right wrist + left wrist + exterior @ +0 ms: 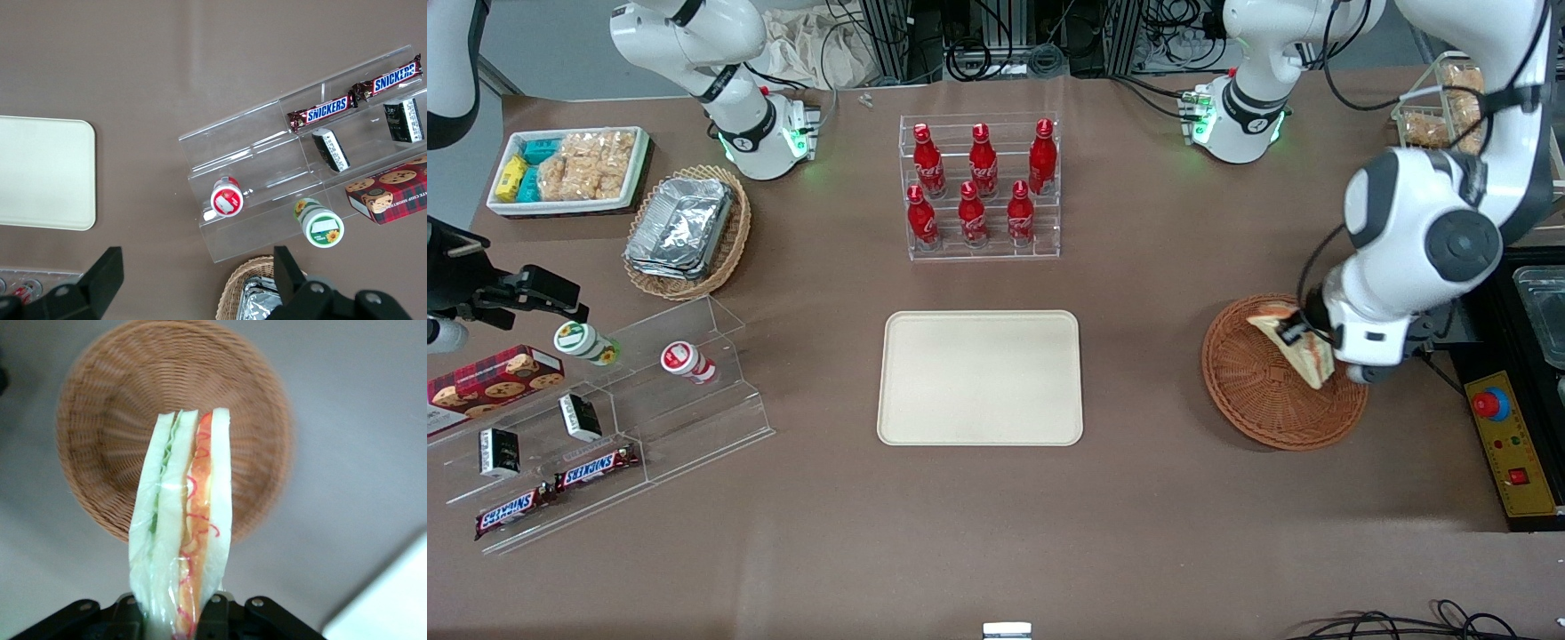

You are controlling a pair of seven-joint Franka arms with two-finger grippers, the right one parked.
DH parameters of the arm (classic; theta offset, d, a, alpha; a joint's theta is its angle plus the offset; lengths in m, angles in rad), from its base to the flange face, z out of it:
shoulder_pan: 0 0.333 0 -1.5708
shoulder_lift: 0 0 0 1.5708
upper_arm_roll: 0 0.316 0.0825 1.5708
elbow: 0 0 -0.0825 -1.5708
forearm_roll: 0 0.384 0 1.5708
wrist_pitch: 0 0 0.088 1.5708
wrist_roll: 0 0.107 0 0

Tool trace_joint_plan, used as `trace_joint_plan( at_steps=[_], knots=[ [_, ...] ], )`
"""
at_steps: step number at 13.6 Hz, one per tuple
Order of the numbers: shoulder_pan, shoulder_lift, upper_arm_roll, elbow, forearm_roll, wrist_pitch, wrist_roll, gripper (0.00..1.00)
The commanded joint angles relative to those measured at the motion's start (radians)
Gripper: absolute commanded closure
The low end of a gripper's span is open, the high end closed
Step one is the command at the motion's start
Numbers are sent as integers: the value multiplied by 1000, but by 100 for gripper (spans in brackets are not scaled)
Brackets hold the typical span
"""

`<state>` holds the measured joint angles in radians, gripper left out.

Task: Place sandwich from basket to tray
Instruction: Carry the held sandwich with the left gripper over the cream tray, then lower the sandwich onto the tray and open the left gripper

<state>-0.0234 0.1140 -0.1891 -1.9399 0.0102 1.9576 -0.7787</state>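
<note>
Six red soda bottles [980, 185] are held in a clear tiered rack [983, 244] near the table's [996, 533] edge farthest from the front camera. Toward the parked arm's end, a tan wicker basket of foil containers [685, 233] and a white bin of snack packets [569, 171] are set close together. Nearer the camera, a clear stepped stand [605, 418] is loaded with two Snickers bars [556, 489], two small cups [636, 351] and a cookie box [491, 378].
</note>
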Motion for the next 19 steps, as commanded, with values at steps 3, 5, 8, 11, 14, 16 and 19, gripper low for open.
trace_joint_plan(
  at_steps=[3,5,8,11,14,16,19],
  knots=[
    [-6,136,-257,133,-27,19,116,100],
    [-33,205,-334,125,-12,192,125,100],
    [-154,337,-331,130,89,357,51,100],
    [-176,455,-332,130,322,455,-82,100],
    [-179,504,-331,133,436,477,-143,100],
    [-179,545,-331,147,480,517,-140,12],
    [-174,536,-331,148,481,515,-146,0]
  ],
)
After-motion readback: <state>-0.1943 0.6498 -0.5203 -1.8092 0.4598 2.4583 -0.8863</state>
